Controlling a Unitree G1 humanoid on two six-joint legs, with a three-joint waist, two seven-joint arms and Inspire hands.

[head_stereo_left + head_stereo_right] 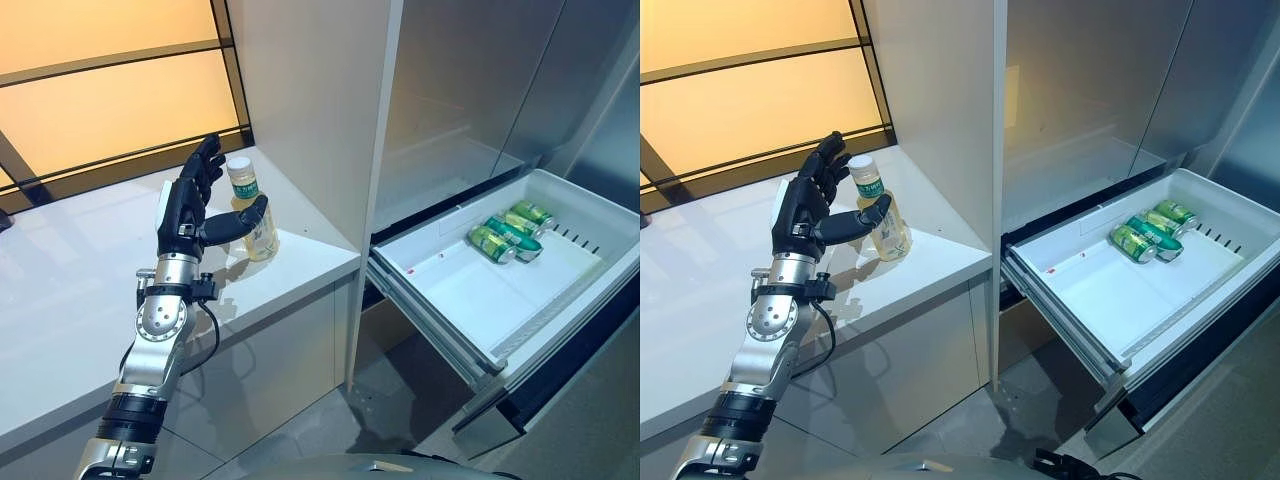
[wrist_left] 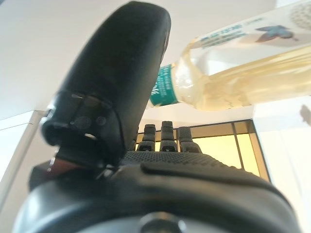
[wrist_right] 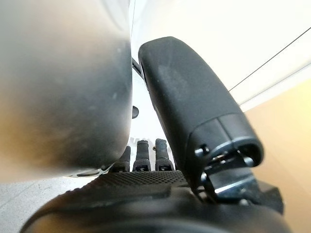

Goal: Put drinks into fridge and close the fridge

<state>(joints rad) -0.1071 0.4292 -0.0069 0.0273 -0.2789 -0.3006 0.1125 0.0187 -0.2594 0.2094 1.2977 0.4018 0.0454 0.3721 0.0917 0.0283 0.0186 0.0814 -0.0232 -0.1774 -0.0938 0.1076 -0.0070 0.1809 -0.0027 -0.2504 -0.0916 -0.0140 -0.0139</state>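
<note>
Left hand (image 1: 185,215) up at the bottle (image 1: 253,212) of pale yellow drink on the white counter (image 1: 60,300), fingers straight and spread behind it, thumb out in front of the body; nothing gripped yet, contact unclear. Bottle stands upright, white cap on, left of the open fridge drawer (image 1: 520,300), well apart from it. Four green cans (image 1: 508,236) already lie at the drawer's far end, rest of the drawer bare. Right hand (image 3: 160,160) shows only in its own wrist view, fingers straight, holding nothing.

Step in hand looks like the grasp. Close on mid-body below the label, thumb opposing fingers, bottle seated in the palm first. Lift straight before swinging toward the drawer; a thumb nudge could tip it.
</note>
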